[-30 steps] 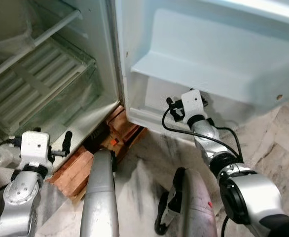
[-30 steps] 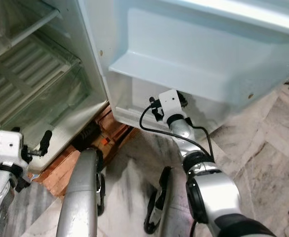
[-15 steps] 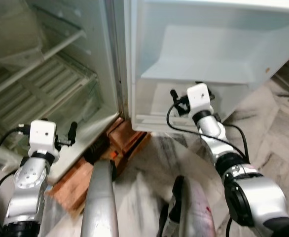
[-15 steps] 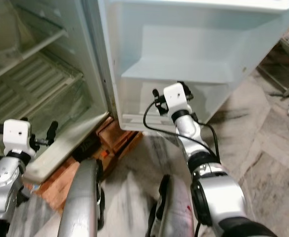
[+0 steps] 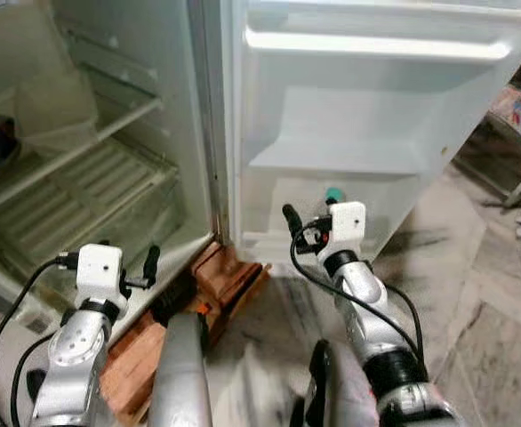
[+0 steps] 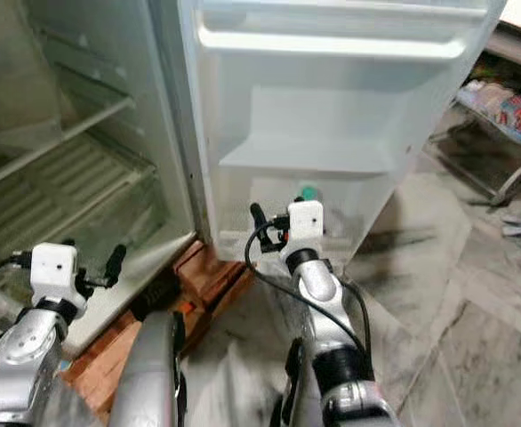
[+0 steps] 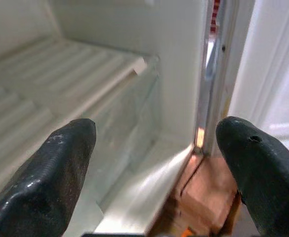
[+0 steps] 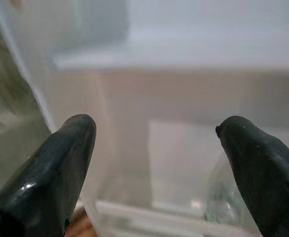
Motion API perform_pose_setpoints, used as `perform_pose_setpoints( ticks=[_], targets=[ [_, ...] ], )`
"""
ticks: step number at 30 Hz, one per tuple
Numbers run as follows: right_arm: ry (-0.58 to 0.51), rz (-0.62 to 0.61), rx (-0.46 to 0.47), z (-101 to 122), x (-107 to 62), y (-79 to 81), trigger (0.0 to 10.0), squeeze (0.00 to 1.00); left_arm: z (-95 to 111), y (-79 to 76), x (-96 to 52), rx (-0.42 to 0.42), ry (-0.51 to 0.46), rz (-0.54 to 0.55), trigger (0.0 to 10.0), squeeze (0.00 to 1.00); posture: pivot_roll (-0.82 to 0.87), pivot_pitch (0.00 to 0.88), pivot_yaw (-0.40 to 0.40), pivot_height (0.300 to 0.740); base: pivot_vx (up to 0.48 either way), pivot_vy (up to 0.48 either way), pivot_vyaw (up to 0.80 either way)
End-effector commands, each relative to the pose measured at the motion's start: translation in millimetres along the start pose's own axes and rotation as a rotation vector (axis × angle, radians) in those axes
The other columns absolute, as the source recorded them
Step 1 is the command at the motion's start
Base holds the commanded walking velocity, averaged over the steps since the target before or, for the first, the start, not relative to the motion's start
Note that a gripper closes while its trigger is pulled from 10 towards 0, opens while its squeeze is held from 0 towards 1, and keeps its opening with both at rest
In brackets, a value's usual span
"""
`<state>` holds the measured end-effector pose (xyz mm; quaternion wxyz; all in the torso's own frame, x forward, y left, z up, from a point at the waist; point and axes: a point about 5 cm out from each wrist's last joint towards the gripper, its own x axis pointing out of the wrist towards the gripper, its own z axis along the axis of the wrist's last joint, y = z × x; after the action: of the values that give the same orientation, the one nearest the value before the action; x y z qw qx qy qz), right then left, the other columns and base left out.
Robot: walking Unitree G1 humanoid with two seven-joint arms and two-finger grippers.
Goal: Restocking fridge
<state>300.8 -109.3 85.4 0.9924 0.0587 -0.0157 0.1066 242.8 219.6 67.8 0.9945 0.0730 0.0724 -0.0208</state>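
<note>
Low in the white fridge door, right gripper, fingers spread empty, faces a clear green-capped bottle; left gripper gapes.

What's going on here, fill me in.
The robot stands before an open fridge with its door swung wide. The right gripper, open and holding nothing, is raised toward the lowest door bin, where a green-capped bottle already sits. The left gripper, also open and holding nothing, is held up near the fridge's bottom edge, beside the slatted lower shelf. The fridge rests on bricks.
</note>
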Motion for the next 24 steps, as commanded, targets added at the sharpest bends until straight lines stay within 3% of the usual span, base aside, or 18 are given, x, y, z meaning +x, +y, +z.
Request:
perform_pose_setpoints(
  ticks=[1, 4, 6, 7, 10, 14, 16, 20, 22, 24],
  targets=[
    [-0.071, -0.020, -0.008, 14.3, -1.8, -2.6, 10.0, 0.00, 2.0, 4.3, 1.5, -0.006, -0.012, 0.028, 10.0, 0.00, 0.16, 0.000, -0.050, 0.592, 0.000, 0.000, 0.00],
    [-0.062, -0.083, 0.013, 19.6, -3.0, -5.4, 10.0, 0.00, 3.2, 1.9, 5.2, -0.026, -0.014, 0.017, 10.0, 0.00, 0.15, 0.000, -0.054, 0.612, 0.000, 0.000, 0.00],
    [-0.066, -0.108, -0.022, 21.4, -2.9, -10.1, 10.0, 0.00, 4.3, -1.9, 7.2, -0.044, -0.009, -0.001, 10.0, 0.00, 0.16, 0.000, -0.066, 0.622, 0.000, 0.000, 0.00],
    [-0.043, -0.173, -0.005, 21.6, -6.1, -20.9, 10.0, 0.00, 6.3, -4.3, 8.7, -0.027, -0.017, -0.004, 10.0, 0.00, 0.16, 0.000, -0.070, 0.632, 0.000, 0.000, 0.00],
    [-0.019, -0.201, -0.024, 20.8, -13.0, -33.1, 10.0, 0.00, 5.4, -4.6, 8.9, -0.032, -0.014, 0.005, 10.0, 0.00, 0.15, 0.000, -0.064, 0.652, 0.000, 0.000, 0.00],
    [-0.019, -0.239, -0.028, 24.3, -15.6, -40.6, 10.0, 0.00, 4.9, -8.2, 9.1, -0.050, -0.012, -0.051, 10.0, 0.00, 0.15, 0.000, -0.072, 0.672, 0.000, 0.000, 0.00],
    [-0.003, -0.280, -0.019, 23.5, -17.3, -46.5, 10.0, 0.00, 6.1, -7.4, 9.4, -0.064, -0.020, -0.019, 10.0, 0.00, 0.15, 0.000, -0.076, 0.692, 0.000, 0.000, 0.00],
    [-0.001, -0.268, -0.026, 22.6, -17.7, -46.0, 10.0, 0.00, 6.1, -7.1, 8.9, -0.066, -0.022, -0.007, 10.0, 0.00, 0.15, 0.000, -0.078, 0.707, 0.000, 0.000, 0.00],
    [0.001, -0.219, -0.075, 23.9, -16.8, -42.8, 10.0, 0.00, 5.8, -3.1, 7.1, -0.008, -0.044, 0.054, 10.0, 0.00, 0.15, 0.000, -0.078, 0.727, 0.000, 0.000, 0.00],
    [0.009, -0.207, -0.096, 24.6, -17.3, -43.3, 10.0, 0.00, 4.0, -2.6, 6.7, -0.026, -0.029, 0.055, 10.0, 0.00, 0.15, 0.000, -0.078, 0.740, 0.000, 0.000, 0.00]
  ],
)
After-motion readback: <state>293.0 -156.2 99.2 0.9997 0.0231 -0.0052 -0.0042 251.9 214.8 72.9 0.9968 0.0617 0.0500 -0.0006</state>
